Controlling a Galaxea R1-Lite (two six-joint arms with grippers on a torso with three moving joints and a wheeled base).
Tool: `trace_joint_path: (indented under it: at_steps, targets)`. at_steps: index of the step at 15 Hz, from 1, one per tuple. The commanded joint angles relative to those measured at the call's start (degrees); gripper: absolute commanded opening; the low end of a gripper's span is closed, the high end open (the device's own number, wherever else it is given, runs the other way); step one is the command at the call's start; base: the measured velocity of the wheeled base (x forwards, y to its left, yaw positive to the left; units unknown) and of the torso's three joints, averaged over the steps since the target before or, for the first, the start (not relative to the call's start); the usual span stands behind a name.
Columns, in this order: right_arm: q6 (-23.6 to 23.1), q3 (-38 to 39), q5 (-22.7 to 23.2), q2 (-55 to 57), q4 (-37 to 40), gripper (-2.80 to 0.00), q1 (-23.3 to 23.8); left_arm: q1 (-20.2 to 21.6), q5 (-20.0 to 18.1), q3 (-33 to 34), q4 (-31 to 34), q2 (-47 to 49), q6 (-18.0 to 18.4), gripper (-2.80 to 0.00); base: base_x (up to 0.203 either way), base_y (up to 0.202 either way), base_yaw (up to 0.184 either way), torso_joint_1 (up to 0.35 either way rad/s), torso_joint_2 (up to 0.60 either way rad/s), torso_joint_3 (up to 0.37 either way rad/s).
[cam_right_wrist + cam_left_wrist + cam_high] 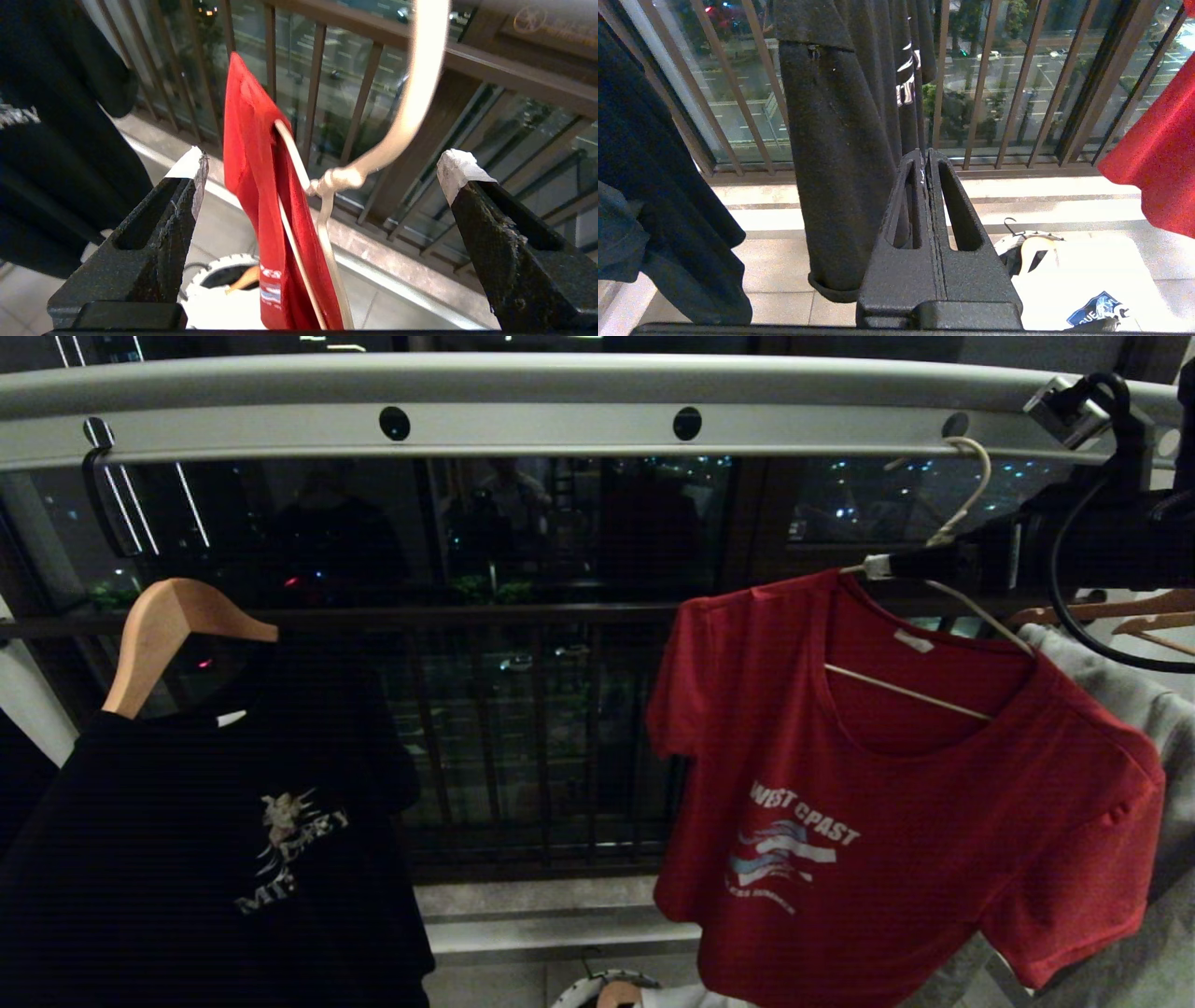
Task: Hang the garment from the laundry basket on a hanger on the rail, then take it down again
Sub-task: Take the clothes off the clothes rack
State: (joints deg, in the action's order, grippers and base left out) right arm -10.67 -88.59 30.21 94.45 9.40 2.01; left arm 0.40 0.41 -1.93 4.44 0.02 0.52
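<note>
**At rail, right side: jaws bracketing hanger neck**

Under the rail [523,425], garment [896,803] draped on hanger [962,513], hook over the bar. Right gripper [322,177] spread wide around the twisted neck, touching nothing, probably lined up to pinch for take-down. Left gripper [927,161] pressed together, parked low. Laundry basket [224,263] below.

Garment [896,840] on hanger [943,616] hooked on rail [523,425], right of black T-shirt [205,859], laundry basket [597,987] below

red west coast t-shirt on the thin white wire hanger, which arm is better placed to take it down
Right. The right gripper is open with the thin white wire hanger's twisted neck between its fingers, at the light-grey metal rail. The left gripper is shut, low beside a black garment.
</note>
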Motion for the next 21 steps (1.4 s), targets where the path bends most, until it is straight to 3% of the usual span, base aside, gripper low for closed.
trace_joint_path:
  at_steps: [1, 21]
  targets:
    - [-0.76, 0.87, 0.10, 0.21, 0.09, 0.00, 0.10, 0.00, 0.03, -0.01, 0.05, -0.11, 0.01, -2.80, 0.000, 0.000, 0.000, 0.000, 0.00, 0.000]
    - [-1.37, 2.39, 0.20, 2.39, -3.42, 0.00, 2.40, 0.02, 0.03, -0.01, 0.05, -0.13, 0.01, -2.80, 0.000, 0.000, 0.000, 0.000, 0.00, 0.000]
